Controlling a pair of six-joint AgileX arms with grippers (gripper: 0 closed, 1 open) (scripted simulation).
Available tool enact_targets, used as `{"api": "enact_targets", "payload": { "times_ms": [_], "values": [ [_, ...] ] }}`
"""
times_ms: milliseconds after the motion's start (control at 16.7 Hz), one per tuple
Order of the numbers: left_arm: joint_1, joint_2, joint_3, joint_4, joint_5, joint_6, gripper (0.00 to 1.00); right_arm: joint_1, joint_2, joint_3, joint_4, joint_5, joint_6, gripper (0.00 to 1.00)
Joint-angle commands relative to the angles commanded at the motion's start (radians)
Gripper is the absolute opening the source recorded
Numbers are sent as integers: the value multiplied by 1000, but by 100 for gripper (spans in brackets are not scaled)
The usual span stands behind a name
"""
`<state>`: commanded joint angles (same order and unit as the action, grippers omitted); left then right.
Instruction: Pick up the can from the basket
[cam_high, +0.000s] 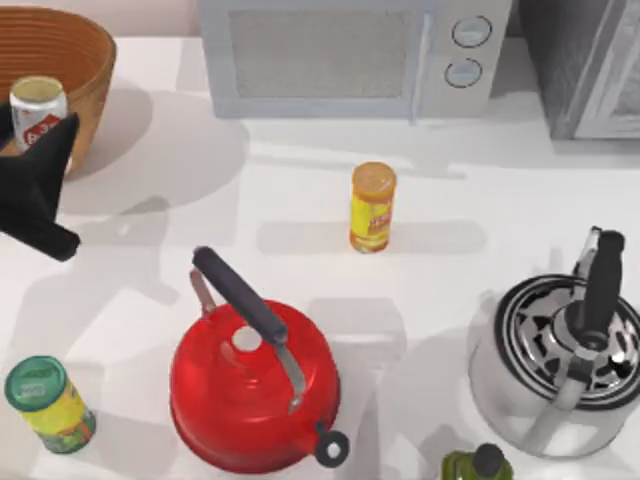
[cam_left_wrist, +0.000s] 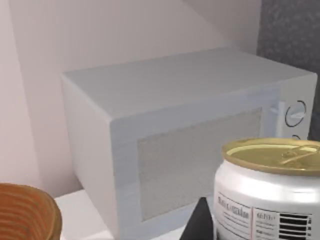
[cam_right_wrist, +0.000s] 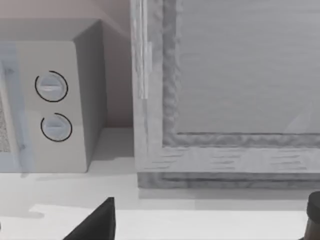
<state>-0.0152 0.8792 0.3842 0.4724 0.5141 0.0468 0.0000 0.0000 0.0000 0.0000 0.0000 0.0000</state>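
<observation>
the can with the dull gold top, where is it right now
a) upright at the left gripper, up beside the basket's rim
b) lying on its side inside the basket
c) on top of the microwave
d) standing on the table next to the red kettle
a: in the top view the can is upright at the left gripper, in front of the basket rim; the left wrist view shows it upright against a dark finger.

One wicker basket (cam_high: 70, 60). Three cans: a whitish can (cam_high: 38, 108), a yellow canister (cam_high: 373, 207) and a green-topped can (cam_high: 48, 402). Two kettles, one red kettle (cam_high: 250, 390) and one steel kettle (cam_high: 560, 365). One microwave (cam_high: 345, 55). One green bottle (cam_high: 478, 466).
</observation>
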Motion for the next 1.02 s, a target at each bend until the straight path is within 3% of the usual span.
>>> {"api": "enact_targets", "payload": {
  "times_ms": [660, 1020],
  "values": [
    [-45, 1102, 473, 593, 661, 46, 0, 0, 0, 0, 0, 0, 0, 100],
    [-87, 1507, 631, 807, 913, 57, 0, 0, 0, 0, 0, 0, 0, 100]
  ]
}}
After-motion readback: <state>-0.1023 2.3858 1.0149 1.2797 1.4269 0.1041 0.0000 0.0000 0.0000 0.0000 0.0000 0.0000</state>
